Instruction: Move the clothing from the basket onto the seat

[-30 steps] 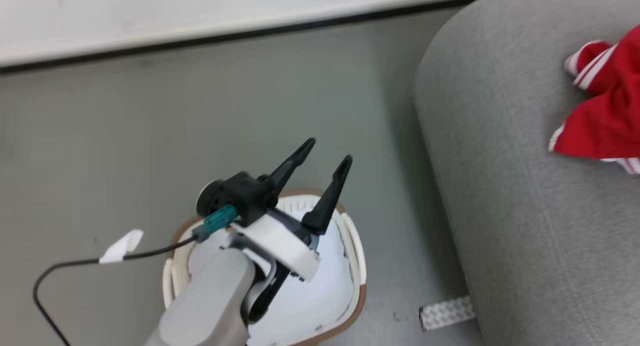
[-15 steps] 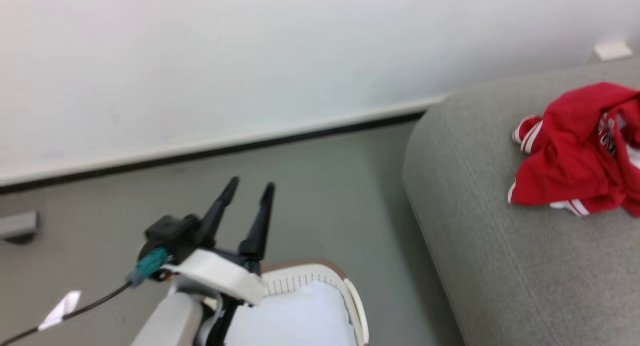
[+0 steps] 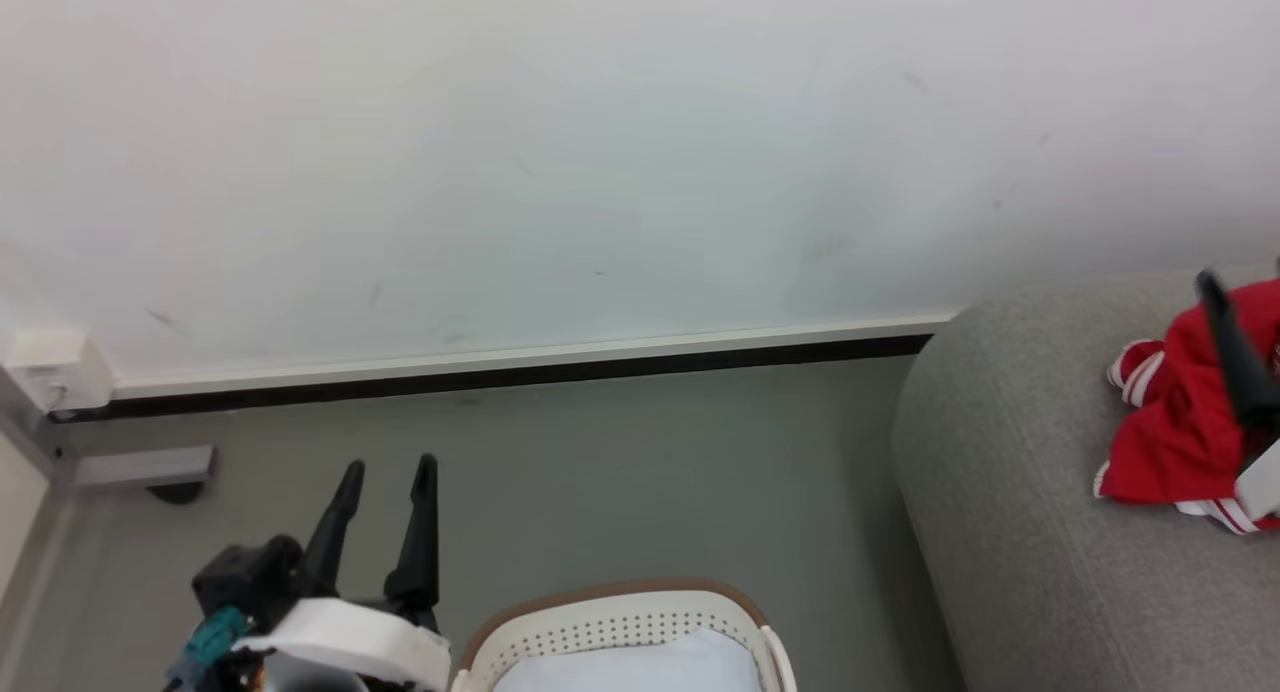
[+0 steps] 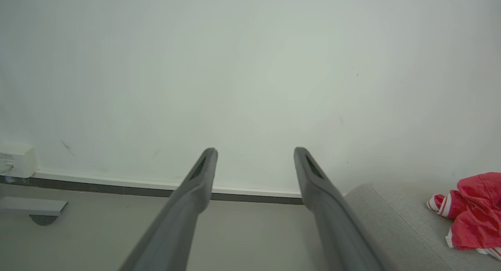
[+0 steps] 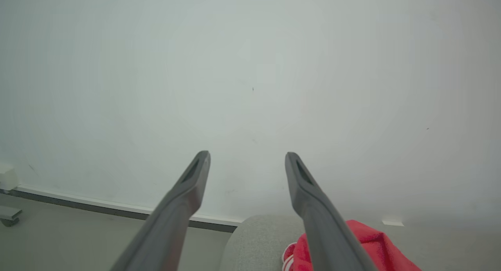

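Two finger pairs stand spread, holding nothing. The red clothing (image 3: 1170, 452) lies on the grey sofa (image 3: 1000, 532) at right, just beyond the right fingers (image 3: 1235, 357), well apart from the left fingers (image 3: 420, 532) beside the basket (image 3: 610, 624).

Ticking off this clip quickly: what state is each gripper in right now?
Left gripper: open, holding nothing.
Right gripper: open, holding nothing.
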You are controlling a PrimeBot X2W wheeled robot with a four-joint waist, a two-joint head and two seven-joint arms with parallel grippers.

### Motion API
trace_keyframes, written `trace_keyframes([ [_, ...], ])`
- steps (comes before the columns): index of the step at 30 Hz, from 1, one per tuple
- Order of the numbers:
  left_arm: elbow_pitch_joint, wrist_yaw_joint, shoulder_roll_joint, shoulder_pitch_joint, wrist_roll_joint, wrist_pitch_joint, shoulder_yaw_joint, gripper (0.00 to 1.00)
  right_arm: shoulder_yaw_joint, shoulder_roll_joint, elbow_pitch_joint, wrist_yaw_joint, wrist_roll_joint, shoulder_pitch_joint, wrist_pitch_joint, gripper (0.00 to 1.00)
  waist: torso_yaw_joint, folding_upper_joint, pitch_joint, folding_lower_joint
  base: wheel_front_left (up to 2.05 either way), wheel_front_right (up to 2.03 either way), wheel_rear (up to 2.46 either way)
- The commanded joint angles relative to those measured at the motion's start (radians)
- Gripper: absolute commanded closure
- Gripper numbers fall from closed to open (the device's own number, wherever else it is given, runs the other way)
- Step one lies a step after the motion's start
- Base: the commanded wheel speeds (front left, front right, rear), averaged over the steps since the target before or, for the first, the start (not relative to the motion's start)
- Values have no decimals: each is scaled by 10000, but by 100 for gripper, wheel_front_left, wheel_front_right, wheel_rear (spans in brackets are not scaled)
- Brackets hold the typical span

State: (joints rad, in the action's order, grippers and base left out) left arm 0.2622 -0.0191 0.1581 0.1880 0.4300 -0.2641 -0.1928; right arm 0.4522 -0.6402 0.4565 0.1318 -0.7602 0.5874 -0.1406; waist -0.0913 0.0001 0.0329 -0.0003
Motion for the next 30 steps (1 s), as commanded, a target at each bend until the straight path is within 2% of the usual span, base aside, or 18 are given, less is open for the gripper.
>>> trace_keyframes([
  [1,-5,37,-67,-278,-158,-3,130,0,-200,284,-104,-23,131,-488,-178,0,212,-1,109,3,0,0,0],
  [4,-112,67,-282,-571,-194,-3,415,0,-1032,728,-206,-24,955,-1294,-658,0,406,-1,156,3,0,0,0],
  [7,-258,37,-413,-908,-358,-3,722,0,-1729,1818,-610,-21,1439,-2245,-982,0,530,-1,200,3,0,0,0],
  [14,-295,-236,-743,-1416,-1168,-3,1366,0,-2726,3424,-1287,-24,2385,-4018,-1245,0,648,-1,224,3,0,0,0],
  [23,-302,-553,-1032,-1641,-2024,-4,1939,0,-2947,4564,-1767,-24,3362,-4845,-1244,0,466,-1,-87,3,0,0,0],
  [30,-282,-627,-1055,-1539,-1901,-4,1877,0,-2854,5058,-1837,-24,3638,-4905,-1246,0,321,-1,-272,3,0,0,0],
])
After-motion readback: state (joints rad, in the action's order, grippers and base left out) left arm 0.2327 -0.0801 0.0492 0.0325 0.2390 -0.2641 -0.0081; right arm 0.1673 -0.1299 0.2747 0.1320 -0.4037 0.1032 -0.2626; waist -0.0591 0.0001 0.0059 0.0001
